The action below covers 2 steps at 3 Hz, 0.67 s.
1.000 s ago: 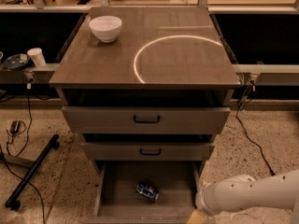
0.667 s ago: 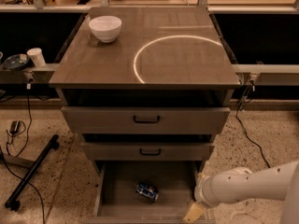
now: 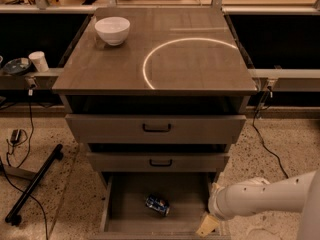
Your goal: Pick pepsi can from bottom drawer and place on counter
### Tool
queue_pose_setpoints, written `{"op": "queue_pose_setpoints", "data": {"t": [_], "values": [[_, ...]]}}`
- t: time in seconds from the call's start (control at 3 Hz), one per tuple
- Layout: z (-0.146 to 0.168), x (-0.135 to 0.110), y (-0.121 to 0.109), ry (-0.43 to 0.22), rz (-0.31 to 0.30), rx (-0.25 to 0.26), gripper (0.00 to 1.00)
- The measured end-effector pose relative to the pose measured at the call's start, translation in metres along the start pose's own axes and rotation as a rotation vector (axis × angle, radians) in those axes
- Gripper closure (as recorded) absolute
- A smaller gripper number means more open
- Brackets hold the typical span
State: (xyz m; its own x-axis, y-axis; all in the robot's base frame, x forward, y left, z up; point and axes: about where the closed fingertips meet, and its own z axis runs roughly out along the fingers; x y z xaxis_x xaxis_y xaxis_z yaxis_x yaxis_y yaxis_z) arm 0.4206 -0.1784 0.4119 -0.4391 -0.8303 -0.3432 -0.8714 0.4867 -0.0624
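The pepsi can [image 3: 157, 204] lies on its side near the middle of the open bottom drawer [image 3: 131, 196], while the gripper [image 3: 207, 225] sits low at the drawer's near right corner, apart from the can. The gripper is open. Likely risks: a sideways nudge could roll the can away, or the arm could clip the drawer's right wall or the middle drawer [image 3: 120, 161] above

White, hole-dotted arm [image 3: 262, 196] ends in a cream claw [image 3: 207, 225] beside the bottom drawer [image 3: 131, 200].
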Motion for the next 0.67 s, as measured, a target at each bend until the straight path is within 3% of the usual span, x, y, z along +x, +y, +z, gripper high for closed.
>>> {"op": "queue_pose_setpoints", "data": {"t": [0.33, 0.67], "values": [[0.007, -0.004, -0.016, -0.008, 0.007, -0.008, 0.0], [0.025, -0.01, -0.068, -0.017, 0.027, -0.021, 0.0]]}}
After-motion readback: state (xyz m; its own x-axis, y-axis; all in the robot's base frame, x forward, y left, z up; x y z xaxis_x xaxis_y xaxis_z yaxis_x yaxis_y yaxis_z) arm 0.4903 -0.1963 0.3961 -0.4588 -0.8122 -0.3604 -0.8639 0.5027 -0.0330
